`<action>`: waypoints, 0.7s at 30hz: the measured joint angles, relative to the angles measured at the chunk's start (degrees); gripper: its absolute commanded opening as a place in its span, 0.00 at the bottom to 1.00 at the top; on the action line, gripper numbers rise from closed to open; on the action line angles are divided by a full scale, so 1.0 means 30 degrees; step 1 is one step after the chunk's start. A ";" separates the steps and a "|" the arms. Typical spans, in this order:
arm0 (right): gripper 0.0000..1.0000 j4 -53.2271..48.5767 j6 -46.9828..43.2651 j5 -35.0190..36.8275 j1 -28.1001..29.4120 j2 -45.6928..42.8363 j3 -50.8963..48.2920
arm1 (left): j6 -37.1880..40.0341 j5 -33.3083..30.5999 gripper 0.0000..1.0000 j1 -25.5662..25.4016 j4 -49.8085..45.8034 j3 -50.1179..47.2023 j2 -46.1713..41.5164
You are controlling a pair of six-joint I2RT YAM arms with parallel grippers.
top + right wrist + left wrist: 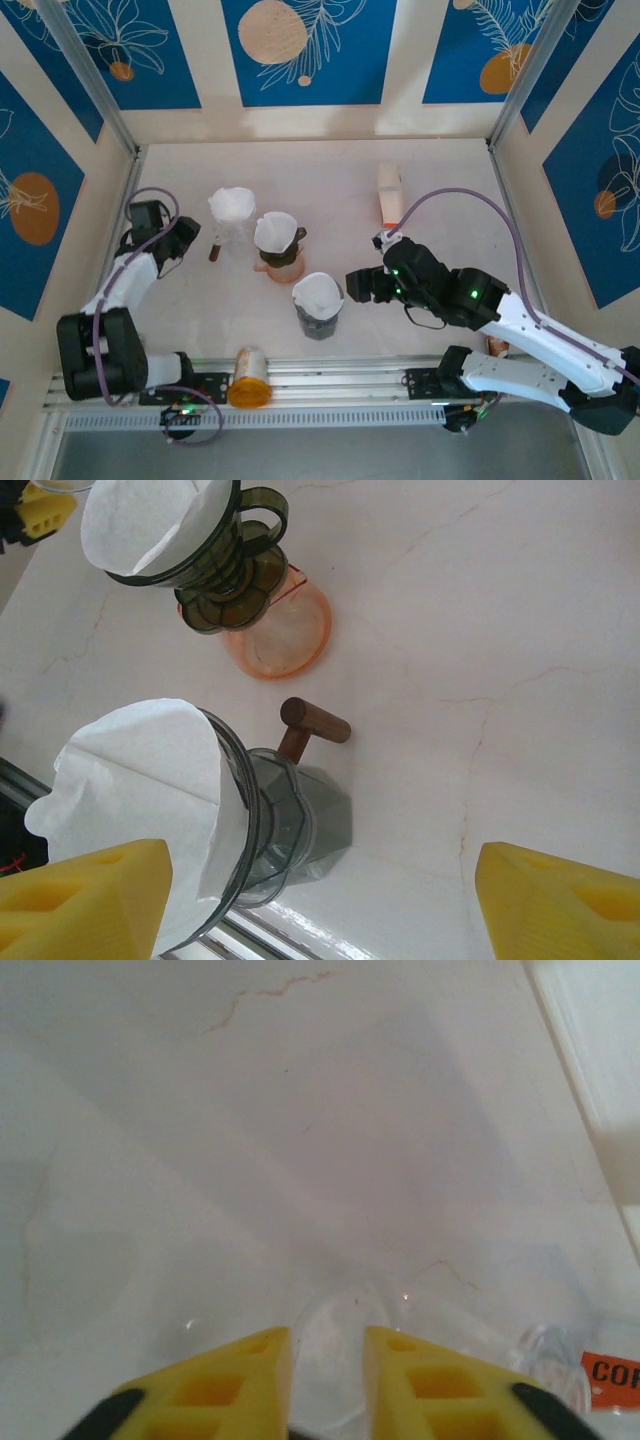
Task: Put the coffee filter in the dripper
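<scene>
Now, the coffee filter [140, 770] already sits in the near grey dripper [290, 825], but it leans out over one side of the rim. I'd say the trick is to press it down square and gently, without creasing the paper. The right gripper [320, 865] hangs wide open just right of it, wrist pitched down. Far left, the left gripper [328, 1345] is low over the table [300, 1110], its fingers nearly together beside a clear glass piece [345, 1320]. Whether it's actually gripping, I can't tell.
</scene>
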 measured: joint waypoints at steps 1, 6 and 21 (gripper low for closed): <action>0.80 0.0029 0.0000 -0.0007 -0.0029 -0.0036 0.0000 | 0.0000 0.0233 0.15 0.0029 0.0342 0.0350 0.0743; 0.80 0.0066 -0.0007 -0.0073 -0.0095 -0.0109 -0.0015 | 0.0080 0.1362 0.00 0.0036 0.1829 0.1260 0.3432; 0.80 0.0291 -0.0007 -0.0270 -0.0270 -0.0102 -0.0219 | 0.0051 0.2907 0.00 -0.0998 0.3898 0.1348 0.5107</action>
